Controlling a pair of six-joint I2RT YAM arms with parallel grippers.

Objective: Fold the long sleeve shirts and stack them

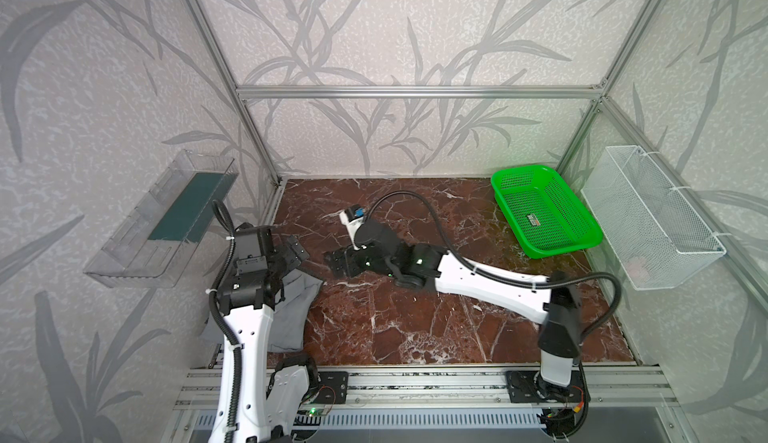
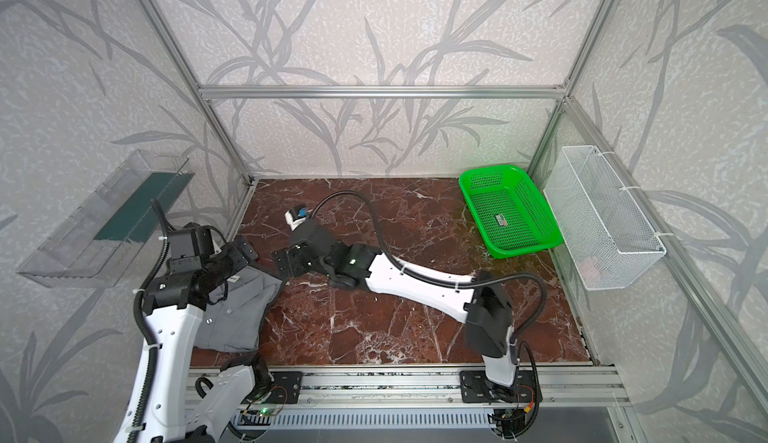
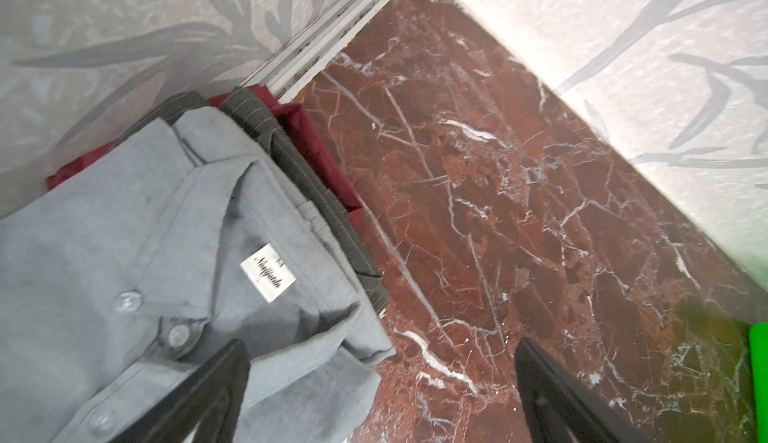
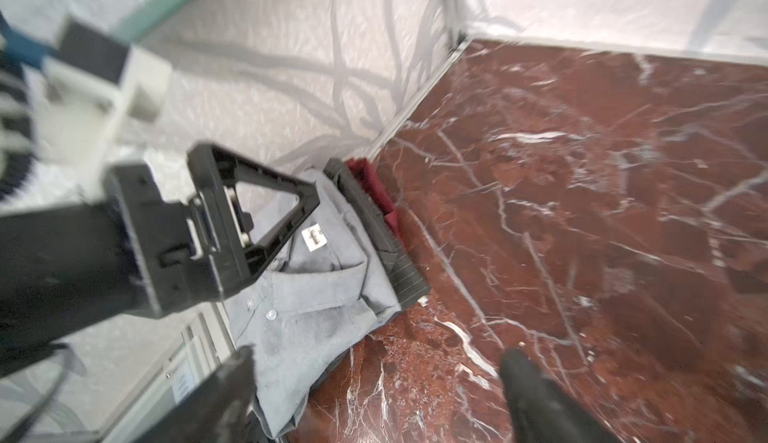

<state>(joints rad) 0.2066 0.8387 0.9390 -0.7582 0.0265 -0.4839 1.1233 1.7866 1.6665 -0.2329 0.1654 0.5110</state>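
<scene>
Left gripper (image 3: 382, 382): jaws flung wide, nothing between them; 1 finger over the grey shirt (image 3: 145, 233), the other over bare marble.
Right gripper (image 4: 378, 378): jaws wide as well, empty; 1 finger by the grey shirt's (image 4: 316, 295) edge, the other above marble; view blurred.
Pair: close together but apart in both top views, left gripper (image 1: 293, 250) over the pile, right gripper (image 1: 338, 262) just beside it, reaching in from the right arm, high over the table (image 1: 415, 316).
Grey shirt: folded, collar up, top of the pile at the table's left edge (image 2: 237, 312); partly hidden by the left arm in both top views.
Label (image 3: 268, 272): white, inside the collar, script too small to read for sure.
Buttons (image 3: 178, 334): pale, down the front.
Striped shirt (image 3: 299, 171): dark, right under the grey one and touching it; only a strip showing along the collar end (image 4: 374, 220).
Red cloth (image 3: 307, 129): bottom of the pile, a sliver peeking out past the striped shirt.
Basket (image 1: 561, 247): green mesh, back right, well apart from the pile.
Wire bin (image 1: 648, 212): white, on the right wall.
Clear bin (image 1: 158, 220): on the left wall.
</scene>
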